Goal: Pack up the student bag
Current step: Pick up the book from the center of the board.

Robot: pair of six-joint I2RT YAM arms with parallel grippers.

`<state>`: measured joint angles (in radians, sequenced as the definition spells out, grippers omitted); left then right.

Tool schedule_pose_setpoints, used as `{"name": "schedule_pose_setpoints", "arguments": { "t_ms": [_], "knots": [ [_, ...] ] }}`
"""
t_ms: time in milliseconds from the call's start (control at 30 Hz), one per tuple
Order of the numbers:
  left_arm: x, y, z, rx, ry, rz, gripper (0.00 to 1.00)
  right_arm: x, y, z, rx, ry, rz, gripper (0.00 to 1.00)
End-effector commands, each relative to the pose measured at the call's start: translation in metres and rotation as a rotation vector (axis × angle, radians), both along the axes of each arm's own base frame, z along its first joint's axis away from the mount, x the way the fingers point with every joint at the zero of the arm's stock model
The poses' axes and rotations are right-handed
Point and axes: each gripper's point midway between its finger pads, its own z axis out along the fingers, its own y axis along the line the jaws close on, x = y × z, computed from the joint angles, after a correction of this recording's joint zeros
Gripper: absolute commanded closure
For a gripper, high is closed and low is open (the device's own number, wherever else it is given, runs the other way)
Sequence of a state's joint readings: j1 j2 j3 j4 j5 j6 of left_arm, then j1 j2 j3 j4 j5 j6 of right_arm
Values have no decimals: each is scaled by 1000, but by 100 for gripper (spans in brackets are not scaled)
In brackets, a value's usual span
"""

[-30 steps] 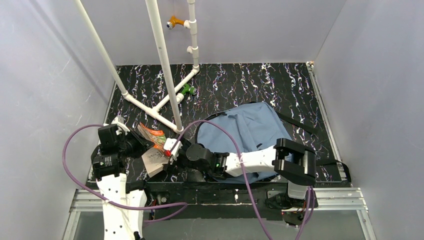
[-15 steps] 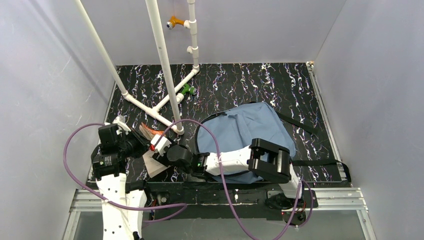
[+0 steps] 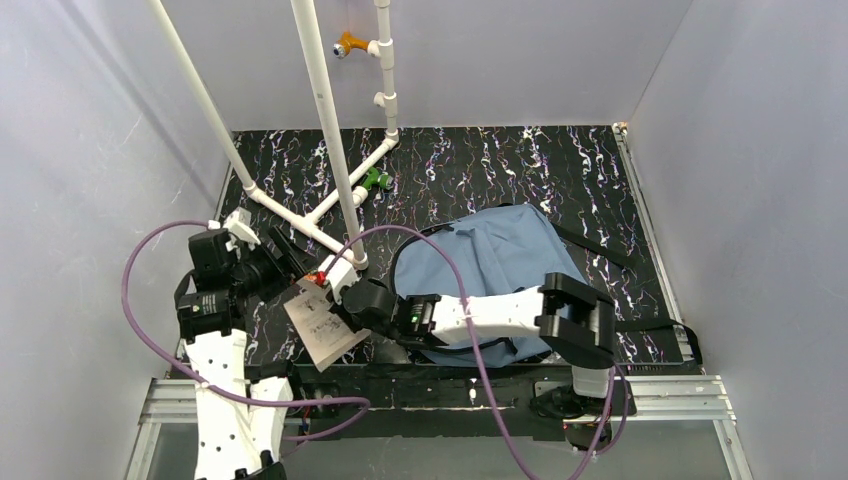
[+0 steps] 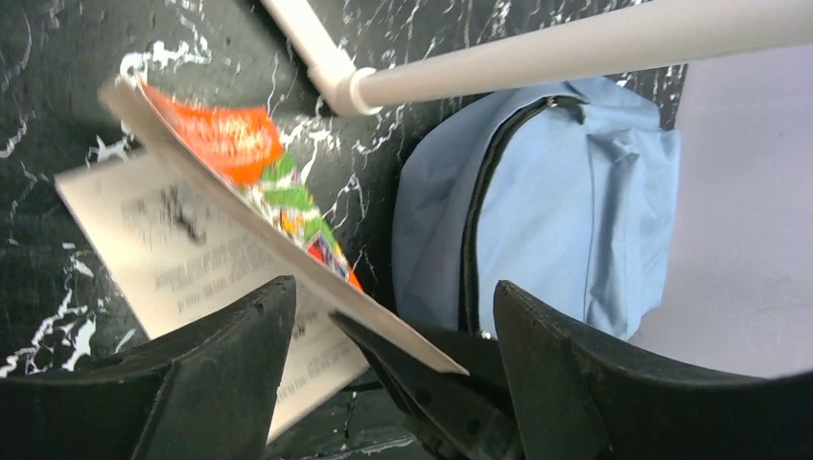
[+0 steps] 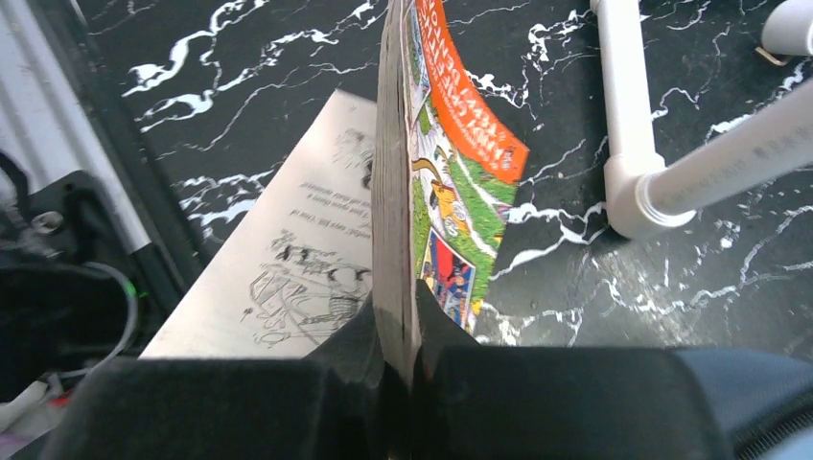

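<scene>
Grip: R gripper [image 5: 398,335] jaws clamped on picture book [image 5: 451,192] edge, held upright for carry | L gripper [image 4: 388,331] jaws apart astride it, likely handoff | student bag [image 3: 490,255] right, near edge, under R arm

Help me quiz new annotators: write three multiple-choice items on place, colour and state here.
1. The student bag is: A) on the table B) hanging from a pipe C) held aloft
2. The colourful book's title band is: A) purple B) orange C) grey
3. The right end effector is: A) open B) out of view C) shut on the colourful book
Answers: A, it lies on the marbled table; B, orange band in the right wrist view; C, jaws pinch the book's edge.
</scene>
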<state>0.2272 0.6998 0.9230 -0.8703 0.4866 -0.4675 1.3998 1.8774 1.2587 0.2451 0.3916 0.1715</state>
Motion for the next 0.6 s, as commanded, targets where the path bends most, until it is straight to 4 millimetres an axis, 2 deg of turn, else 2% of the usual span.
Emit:
{"name": "schedule_pose_setpoints", "arguments": {
  "t_ms": [0, 100, 267, 400, 500, 567],
  "knots": [
    [6, 1, 45, 53, -161, -18, 26, -12, -14, 101, 187, 7, -10, 99],
    [6, 6, 57, 68, -189, 19, 26, 5, -42, 126, 181, -36, -100, 99],
    [5, -4, 62, -13, -191, 16, 26, 42, -104, 144, 171, -55, -272, 99],
    [7, -17, 57, -115, -194, 3, 22, 61, -169, 145, 104, -143, -427, 99],
    [12, -40, 50, -302, -161, -69, 21, 70, -219, 142, 65, -179, -538, 99],
    [17, -57, 46, -449, -155, -132, 20, 70, -242, 141, 72, -169, -584, 99]
  ]
}}
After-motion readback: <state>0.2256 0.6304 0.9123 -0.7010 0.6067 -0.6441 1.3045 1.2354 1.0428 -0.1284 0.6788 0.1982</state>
